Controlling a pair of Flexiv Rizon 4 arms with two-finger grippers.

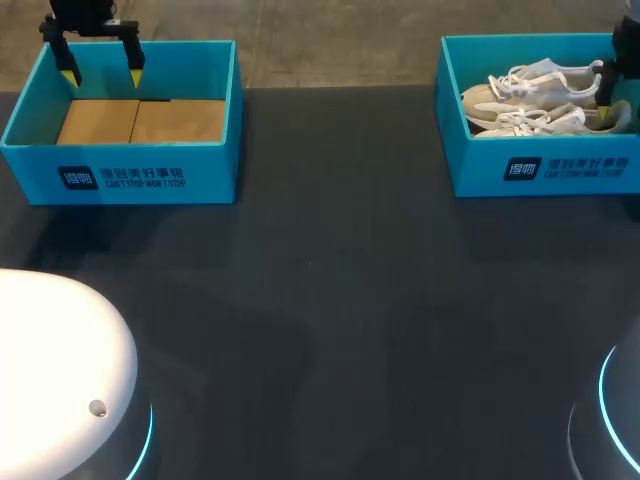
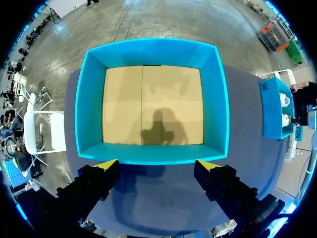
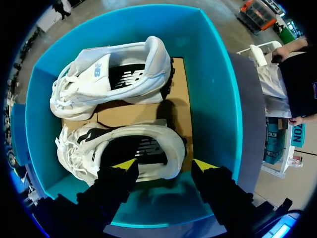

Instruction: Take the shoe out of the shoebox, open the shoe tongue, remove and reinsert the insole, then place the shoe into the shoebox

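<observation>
Inside the right box (image 3: 218,89), the near shoe (image 3: 124,148) lies just under the right gripper (image 3: 163,166), whose fingers stand apart above its heel. Closing off-centre might pinch only the collar, or catch the far shoe (image 3: 114,74) alongside or the tight box side. The left gripper (image 2: 157,166), also spread, hangs at the left box (image 2: 153,52) rim; the table (image 1: 330,300) between gives working room.

Two blue shoeboxes (image 1: 120,175) (image 1: 545,170), two white shoes (image 1: 530,85) (image 1: 545,122), one dark table (image 1: 350,330).
</observation>
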